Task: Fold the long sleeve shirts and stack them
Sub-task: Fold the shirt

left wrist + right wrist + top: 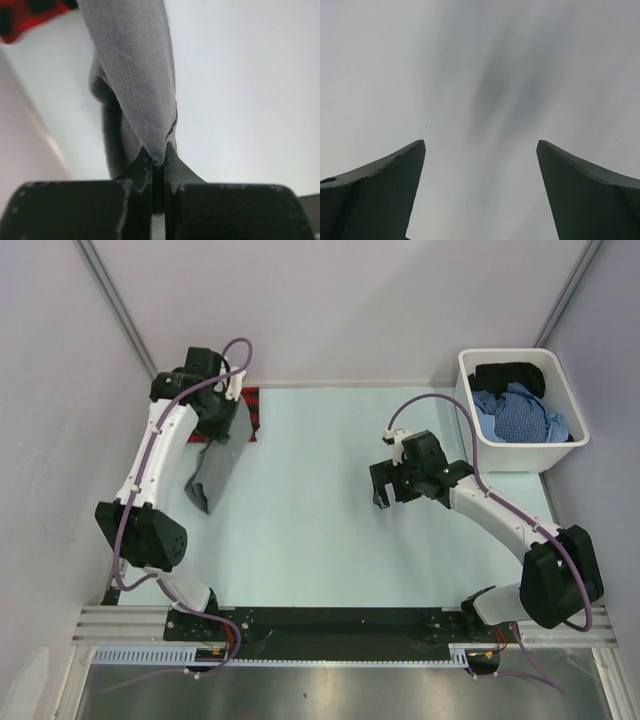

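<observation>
My left gripper [159, 155] is shut on a fold of the grey shirt [135, 75]. In the top view it [222, 432] holds the grey shirt [212, 478] lifted at the far left, and the cloth hangs down toward the table. The red-and-black plaid shirt [252, 412] lies at the far left, mostly hidden behind the left arm; a corner of it shows in the left wrist view [30, 15]. My right gripper [385, 485] is open and empty over the bare table right of centre, its fingers [385, 185] wide apart.
A white bin [560, 450] at the far right holds blue and black clothes [520, 415]. Light walls close in the left, right and back sides. The pale table [310, 510] lies between the arms.
</observation>
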